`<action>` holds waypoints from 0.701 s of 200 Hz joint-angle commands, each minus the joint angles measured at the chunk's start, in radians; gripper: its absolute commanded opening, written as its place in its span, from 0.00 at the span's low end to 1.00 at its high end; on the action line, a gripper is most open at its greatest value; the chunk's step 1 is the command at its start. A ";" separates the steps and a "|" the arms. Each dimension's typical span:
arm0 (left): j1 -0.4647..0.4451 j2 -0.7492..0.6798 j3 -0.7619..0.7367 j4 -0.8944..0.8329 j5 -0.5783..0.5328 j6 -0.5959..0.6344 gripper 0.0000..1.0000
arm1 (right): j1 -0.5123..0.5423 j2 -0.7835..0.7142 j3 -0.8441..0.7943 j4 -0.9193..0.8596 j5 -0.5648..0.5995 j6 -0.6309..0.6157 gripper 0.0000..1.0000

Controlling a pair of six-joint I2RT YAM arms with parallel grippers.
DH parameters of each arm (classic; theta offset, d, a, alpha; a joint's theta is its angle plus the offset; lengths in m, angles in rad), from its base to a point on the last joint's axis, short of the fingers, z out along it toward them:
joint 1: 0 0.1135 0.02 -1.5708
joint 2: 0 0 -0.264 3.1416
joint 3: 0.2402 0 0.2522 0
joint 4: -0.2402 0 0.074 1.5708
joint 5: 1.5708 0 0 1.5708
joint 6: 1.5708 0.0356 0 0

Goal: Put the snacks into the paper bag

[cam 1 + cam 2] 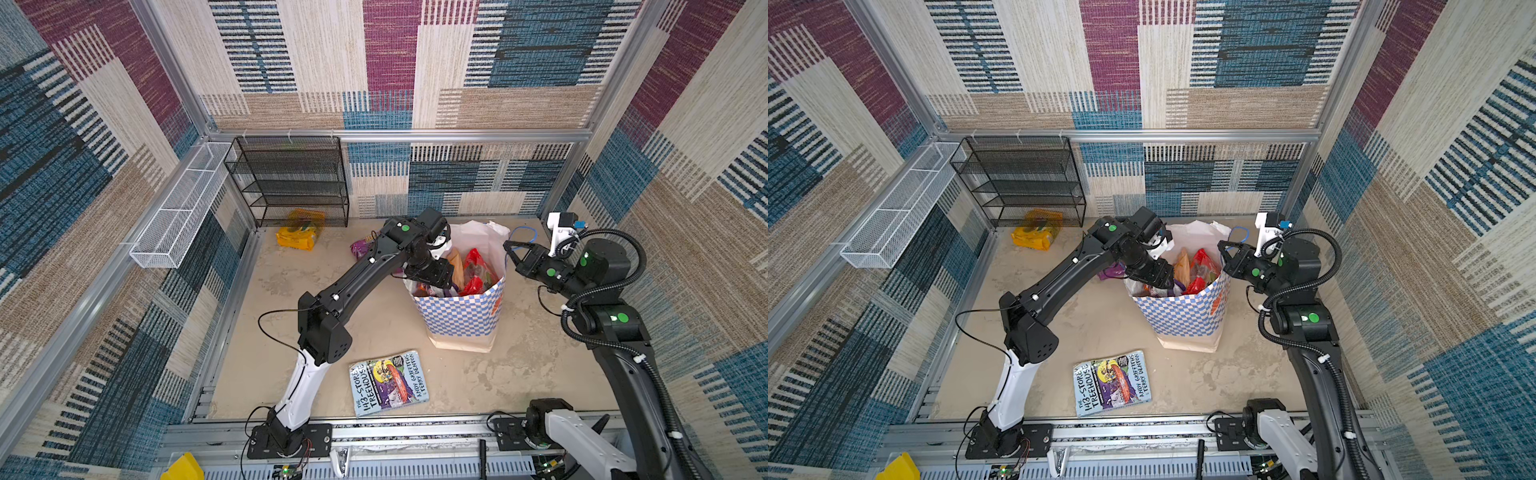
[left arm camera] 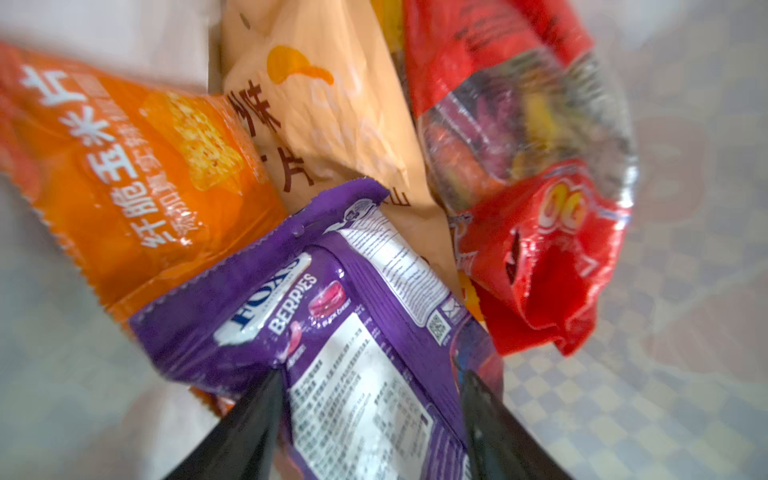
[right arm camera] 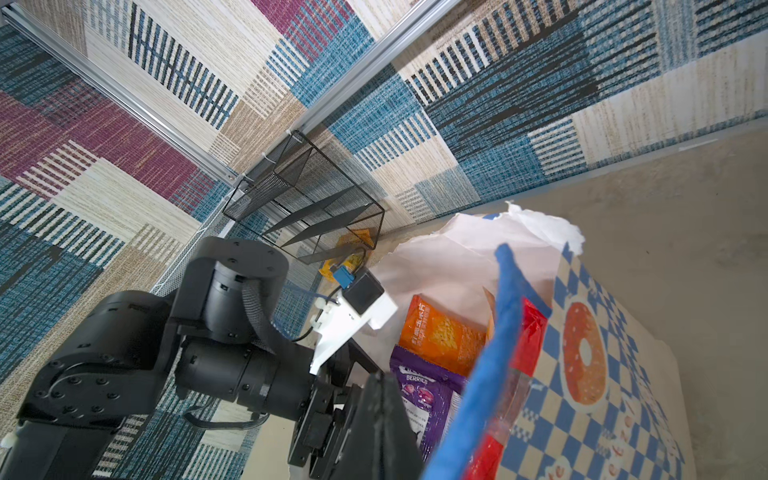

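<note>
Purple packet point(image 2: 353, 316), FOX'S label point(image 2: 259, 305) legible solely in left wrist view

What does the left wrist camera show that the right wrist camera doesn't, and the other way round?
Only the left wrist view: the crisp picture on the pale orange packet. Only the right wrist view: the black mesh rack, the blue cord handle and the doughnut print on the paper bag. Both: the purple packet, the orange packet and the red packet in the bag.
</note>
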 commanded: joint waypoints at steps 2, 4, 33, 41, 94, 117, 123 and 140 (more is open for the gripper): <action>0.001 -0.045 0.019 0.037 -0.034 -0.016 0.71 | 0.002 -0.011 0.002 0.088 -0.013 0.010 0.04; 0.000 -0.049 0.020 0.037 -0.036 -0.015 0.71 | 0.002 -0.011 0.002 0.088 -0.013 0.010 0.04; -0.001 -0.104 0.054 0.037 0.009 -0.007 0.73 | 0.002 -0.013 -0.001 0.089 -0.006 0.007 0.04; 0.000 -0.117 0.063 0.040 0.020 -0.007 0.73 | 0.002 -0.011 -0.003 0.092 -0.008 0.009 0.04; 0.002 -0.258 0.040 0.069 -0.158 -0.006 0.81 | 0.002 -0.004 -0.003 0.097 -0.010 0.008 0.04; 0.035 -0.366 -0.071 0.076 -0.331 -0.022 0.90 | 0.002 -0.004 -0.004 0.090 -0.008 0.002 0.03; 0.053 -0.397 -0.114 0.093 -0.338 -0.030 0.93 | 0.002 -0.004 -0.003 0.088 -0.005 0.000 0.04; 0.120 -0.485 -0.248 0.164 -0.284 -0.057 0.99 | 0.002 -0.005 -0.004 0.091 -0.002 -0.001 0.04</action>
